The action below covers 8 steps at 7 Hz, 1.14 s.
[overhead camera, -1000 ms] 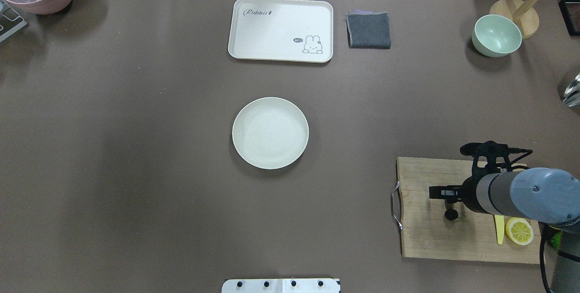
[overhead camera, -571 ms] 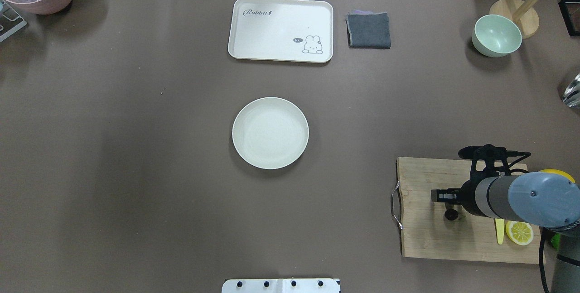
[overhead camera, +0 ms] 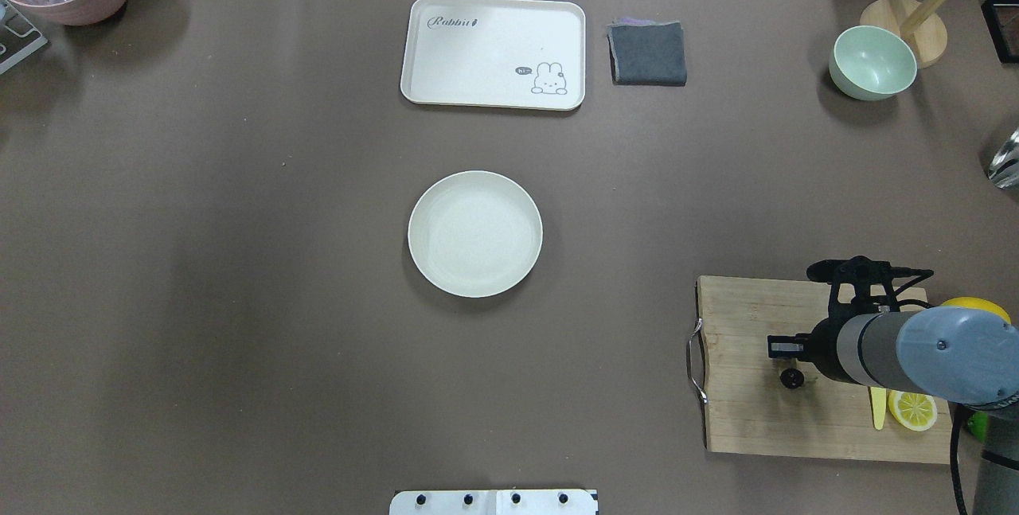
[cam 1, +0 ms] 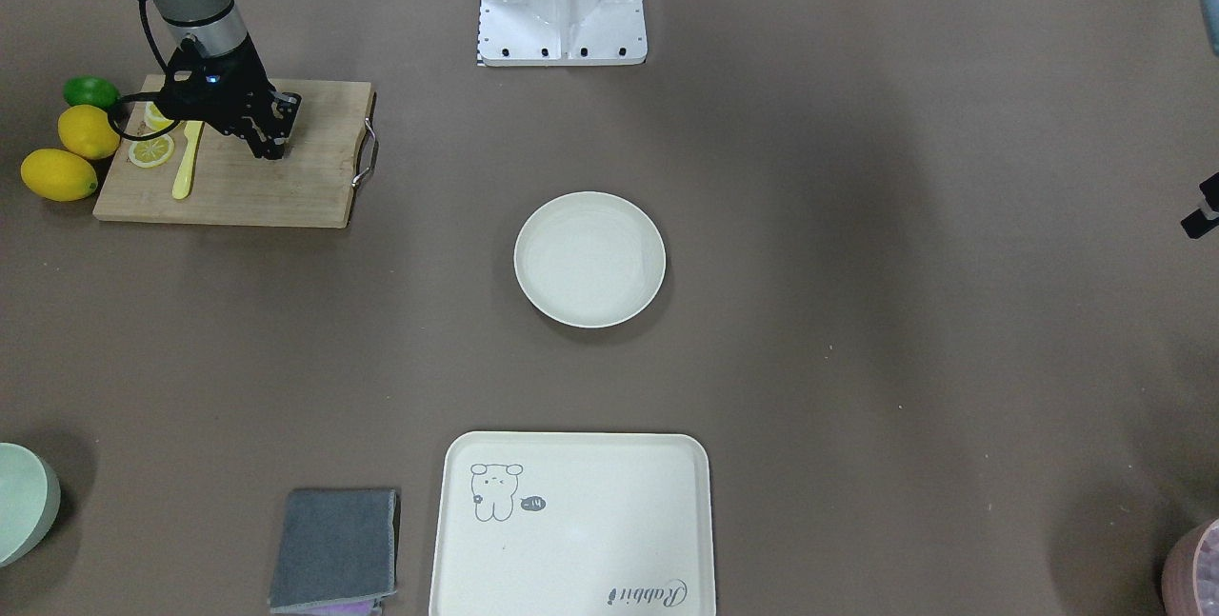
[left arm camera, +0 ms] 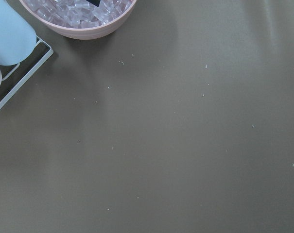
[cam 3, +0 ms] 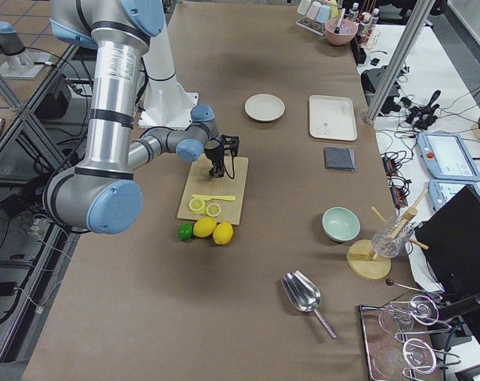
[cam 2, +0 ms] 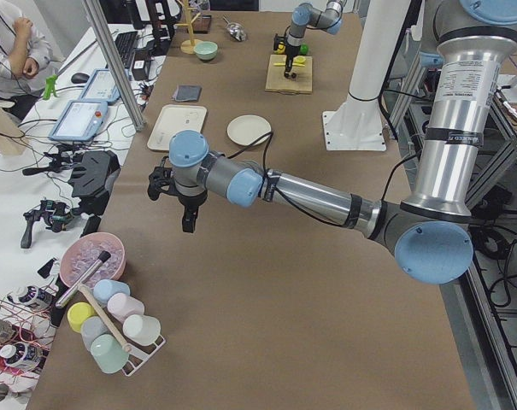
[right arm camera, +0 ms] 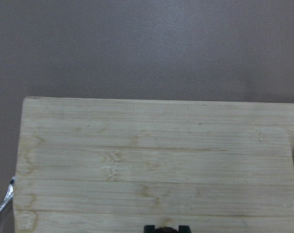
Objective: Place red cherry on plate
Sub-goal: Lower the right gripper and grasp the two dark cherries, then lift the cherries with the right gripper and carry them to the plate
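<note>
Though overhead shows the cherry (overhead camera: 791, 377) beside the right pincer (overhead camera: 784, 348) at lower right, the front view hides it. The pincer points down; I cannot tell its grip.

a: what lies on the wooden cutting board (overhead camera: 748, 419)?
b: lemon slices (cam 1: 152, 151) with a yellow knife (cam 1: 183, 164) just beside them; two whole lemons (cam 1: 59, 174) and a lime (cam 1: 90, 90) sit on the worktop (overhead camera: 239, 260) off the board's end, away from its metal handle
a: and along the far edge?
b: a cream tray (overhead camera: 478, 61) with a rabbit drawing, a folded grey cloth (overhead camera: 648, 53) just beside it, a pale green bowl (overhead camera: 872, 63) near a wooden stand (overhead camera: 907, 33), and a pink bowl (overhead camera: 95, 9) of ice in the opposite corner
</note>
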Each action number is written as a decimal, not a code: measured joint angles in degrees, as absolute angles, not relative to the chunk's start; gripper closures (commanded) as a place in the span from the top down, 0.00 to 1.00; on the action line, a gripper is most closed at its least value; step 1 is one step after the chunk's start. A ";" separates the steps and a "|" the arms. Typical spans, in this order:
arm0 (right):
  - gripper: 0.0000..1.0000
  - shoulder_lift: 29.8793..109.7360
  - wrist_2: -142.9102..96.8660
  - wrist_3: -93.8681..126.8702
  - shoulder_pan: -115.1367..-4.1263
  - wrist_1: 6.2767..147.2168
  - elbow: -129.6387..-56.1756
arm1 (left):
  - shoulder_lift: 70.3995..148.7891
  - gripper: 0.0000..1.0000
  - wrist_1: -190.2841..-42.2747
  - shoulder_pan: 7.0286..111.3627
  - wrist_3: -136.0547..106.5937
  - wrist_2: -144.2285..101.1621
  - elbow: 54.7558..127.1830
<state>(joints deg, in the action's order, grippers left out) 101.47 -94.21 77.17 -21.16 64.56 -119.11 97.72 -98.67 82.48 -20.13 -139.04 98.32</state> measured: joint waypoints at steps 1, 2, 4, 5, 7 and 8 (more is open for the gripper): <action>0.00 101.47 -94.12 77.08 -21.03 64.54 -119.23 | 97.37 0.97 -98.69 82.50 -20.13 -139.04 98.67; 0.00 101.35 -94.72 76.70 -21.40 64.59 -119.56 | 96.99 0.97 -98.68 82.52 -20.13 -139.04 99.10; 0.00 100.95 -100.88 74.60 -26.35 65.15 -121.31 | 96.68 0.97 -98.63 82.53 -20.13 -139.04 99.76; 0.00 100.60 -105.36 72.93 -30.29 66.24 -122.34 | 96.68 0.97 -98.62 82.53 -20.16 -139.04 99.89; 0.00 93.84 -115.85 68.47 -40.18 75.55 -123.44 | 96.68 0.97 -98.61 82.51 -20.30 -139.04 100.14; 0.00 87.08 -119.29 65.91 -44.27 84.61 -124.01 | 96.68 0.97 -98.61 82.51 -20.36 -139.06 100.47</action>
<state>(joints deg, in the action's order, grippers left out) 87.08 -119.29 65.91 -44.27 84.61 -124.01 96.68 -98.61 82.51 -20.36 -139.06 100.47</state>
